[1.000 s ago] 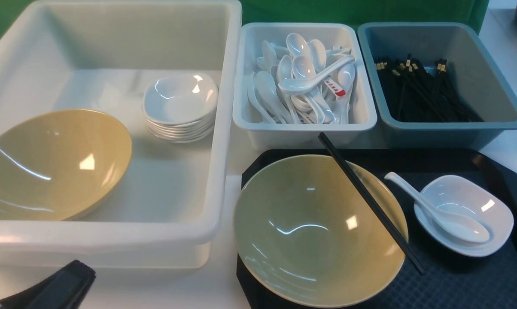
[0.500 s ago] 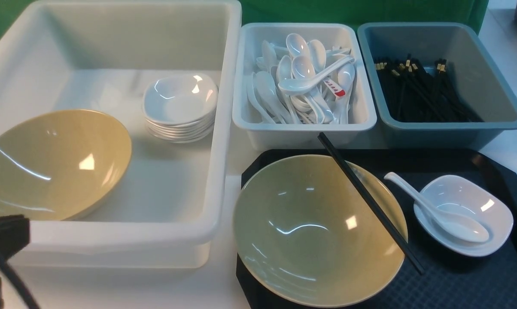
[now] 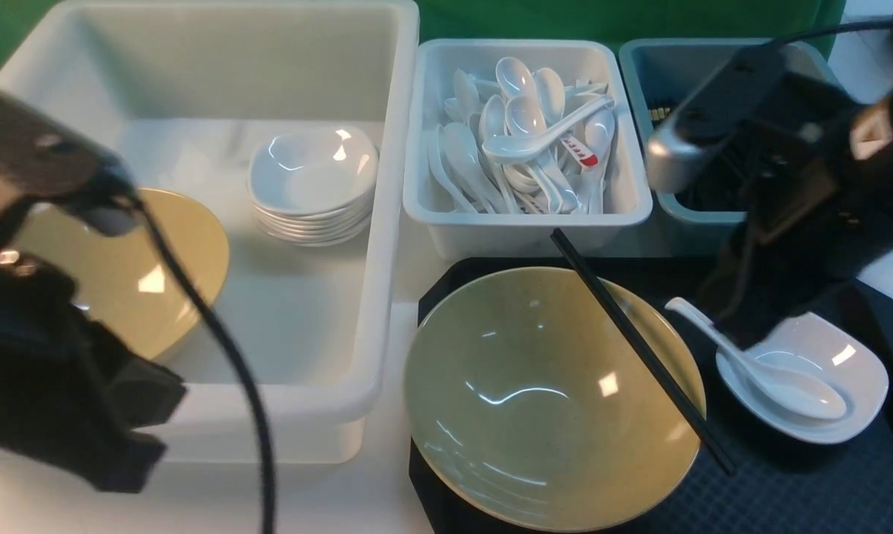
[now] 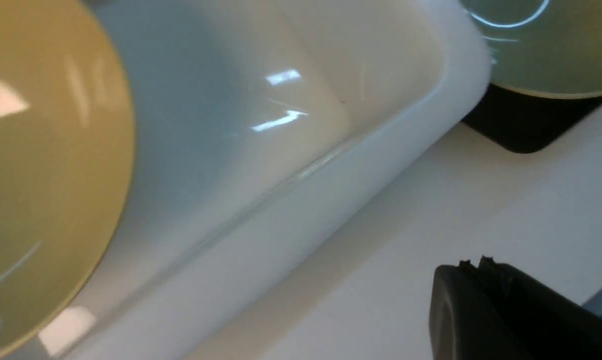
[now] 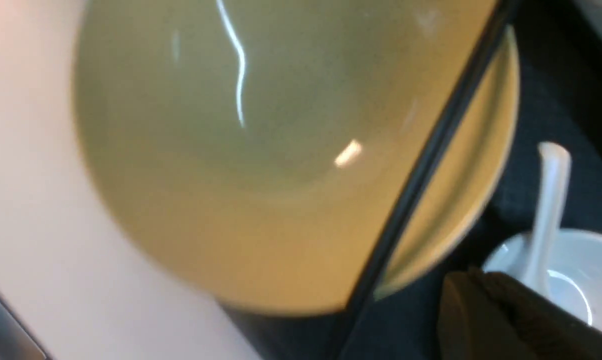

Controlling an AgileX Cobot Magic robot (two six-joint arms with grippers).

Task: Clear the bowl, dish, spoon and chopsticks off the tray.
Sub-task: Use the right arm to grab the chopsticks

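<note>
The olive-yellow bowl [image 3: 550, 400] sits on the left of the black tray [image 3: 788, 489]. The black chopsticks [image 3: 639, 348] lie slanted across the bowl's right rim. The white spoon [image 3: 773, 371] rests in the small white dish [image 3: 825, 393] on the tray's right. My right gripper [image 3: 743, 330] is shut and empty, high above the spoon's handle and the dish's far left edge. The right wrist view shows the gripper [image 5: 473, 275], bowl [image 5: 281, 150], chopsticks [image 5: 421, 170], spoon [image 5: 551, 200] and dish [image 5: 581, 270]. My left gripper [image 3: 139, 452], also in its wrist view [image 4: 473, 262], is shut and empty over the table by the big tub's front.
A big white tub [image 3: 372, 297] holds another olive bowl [image 3: 142, 274] and a stack of white dishes [image 3: 313, 185]. A white tub [image 3: 528, 222] of spoons and a grey-blue tub [image 3: 684, 222] of chopsticks stand behind the tray. My right arm hides most of the grey-blue tub.
Both arms have swung into view. The left rose from the lower left corner; the right came in over the grey-blue tub and dish. The tableware has not moved.
</note>
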